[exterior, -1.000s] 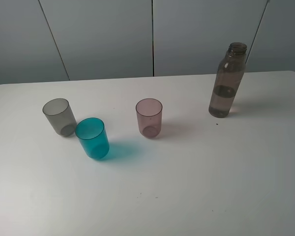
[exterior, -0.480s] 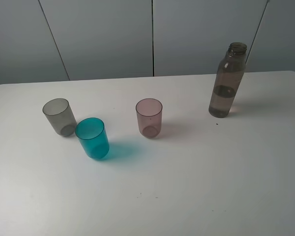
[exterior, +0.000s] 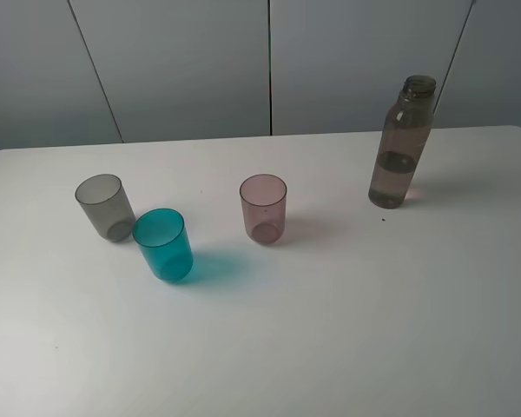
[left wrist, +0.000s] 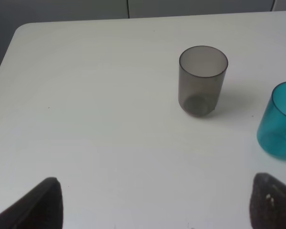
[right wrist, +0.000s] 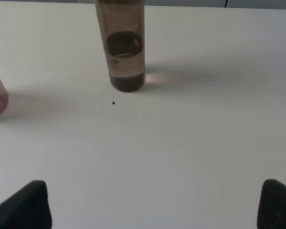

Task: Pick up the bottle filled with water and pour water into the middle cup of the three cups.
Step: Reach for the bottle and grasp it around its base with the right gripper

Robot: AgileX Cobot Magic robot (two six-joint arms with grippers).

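White surface (exterior: 347, 330) before grey wall panels (exterior: 182, 61) carries the bottle (exterior: 402, 148) upright at the far right, water (exterior: 391, 184) filling its lower part. The teal middle cup (exterior: 163, 245) stands near the grey cup (exterior: 104, 206), with the pink-mauve cup (exterior: 263, 208) farther right. Left jaws and right jaws both gape wide, holding nothing.

We see the smoky bottle (exterior: 402, 143) upright, uncapped, partly filled with water (exterior: 392, 182), well apart from the upright teal middle cup (exterior: 163, 244).
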